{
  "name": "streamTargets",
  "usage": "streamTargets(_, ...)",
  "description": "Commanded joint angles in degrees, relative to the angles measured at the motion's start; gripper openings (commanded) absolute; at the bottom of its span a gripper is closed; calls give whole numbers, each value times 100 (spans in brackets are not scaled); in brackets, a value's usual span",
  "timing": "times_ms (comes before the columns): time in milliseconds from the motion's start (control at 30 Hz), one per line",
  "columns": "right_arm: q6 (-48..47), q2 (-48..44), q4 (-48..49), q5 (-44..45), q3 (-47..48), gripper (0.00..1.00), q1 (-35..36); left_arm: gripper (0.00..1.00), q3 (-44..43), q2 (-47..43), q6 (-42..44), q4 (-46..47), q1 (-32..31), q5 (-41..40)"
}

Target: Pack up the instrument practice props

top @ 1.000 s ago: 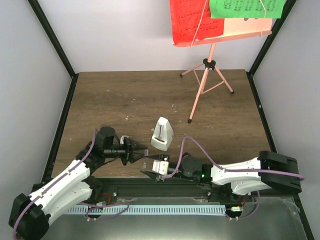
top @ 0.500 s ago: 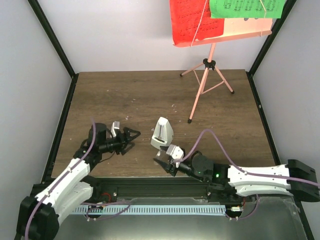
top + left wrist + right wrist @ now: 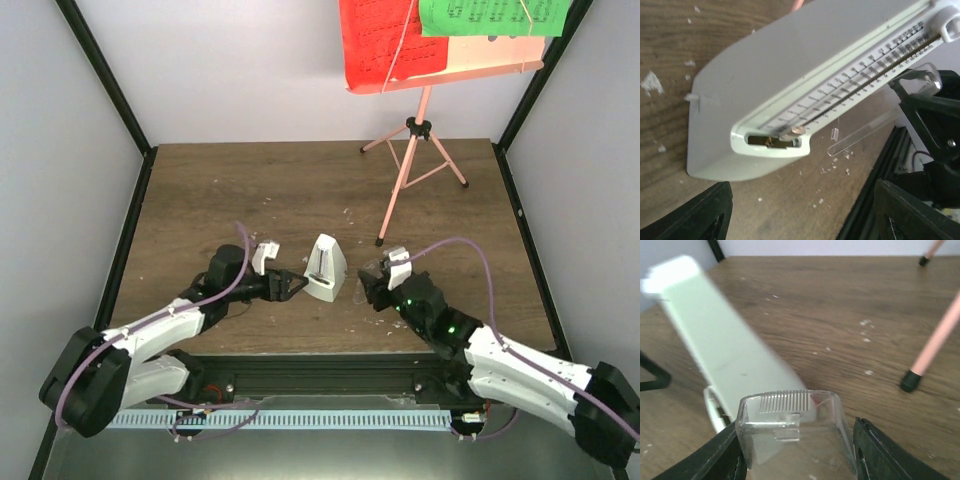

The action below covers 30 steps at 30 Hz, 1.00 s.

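Observation:
The white pyramid metronome (image 3: 325, 268) stands on the table, its scale face filling the left wrist view (image 3: 805, 85). My left gripper (image 3: 290, 285) is open just left of its base, fingers (image 3: 702, 215) wide apart and holding nothing. My right gripper (image 3: 370, 277) is to the right of the metronome, shut on the clear cover (image 3: 792, 432), which sits close to the metronome's body (image 3: 725, 345). The cover also shows in the left wrist view (image 3: 875, 122). The pink music stand (image 3: 418, 140) stands at the back right, with the red page (image 3: 385, 40) and green page (image 3: 490, 15) on its desk.
The stand's tripod legs spread over the back right of the table, with one black foot (image 3: 911, 381) near my right gripper. Small white flecks (image 3: 837, 170) litter the wood. A black rail (image 3: 320, 375) runs along the near edge, and grey walls close in the sides.
My left gripper has turned and opened wider at the metronome's left side. My right gripper has moved from the near edge to the metronome's right side with the clear cover.

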<state>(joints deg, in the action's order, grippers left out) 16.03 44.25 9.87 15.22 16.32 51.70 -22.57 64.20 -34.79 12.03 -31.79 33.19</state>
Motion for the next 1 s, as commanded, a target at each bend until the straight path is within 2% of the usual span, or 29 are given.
streamTargets(0, 353, 217, -208, -752, 101, 50, -771, 77, 119, 181, 742, 980, -24, -321)
streamTargets(100, 262, 676, -75, -1030, 278, 50, -1075, 76, 43, 629, 730, 1242, -20, -368)
streamTargets(233, 222, 1285, 221, -1332, 575, 50, -1206, 75, 99, 1181, 465, 2073, -28, -299)
streamTargets(433, 156, 1979, 565, -1578, 914, 50, -1222, 75, -144, 1837, 610, 2270, -123, 13)
streamTargets(600, 8, 2496, 776, -1564, 1205, 50, -1233, 73, -155, 2111, 523, 2487, -300, 250)
streamTargets(800, -349, 2951, 1280, -1272, 1374, 50, -1334, 73, -137, 2178, 309, 2753, -755, 112)
streamTargets(967, -431, 2994, 1405, -1119, 1339, 50, -1409, 73, -359, 2484, 272, 2781, -1054, 38)
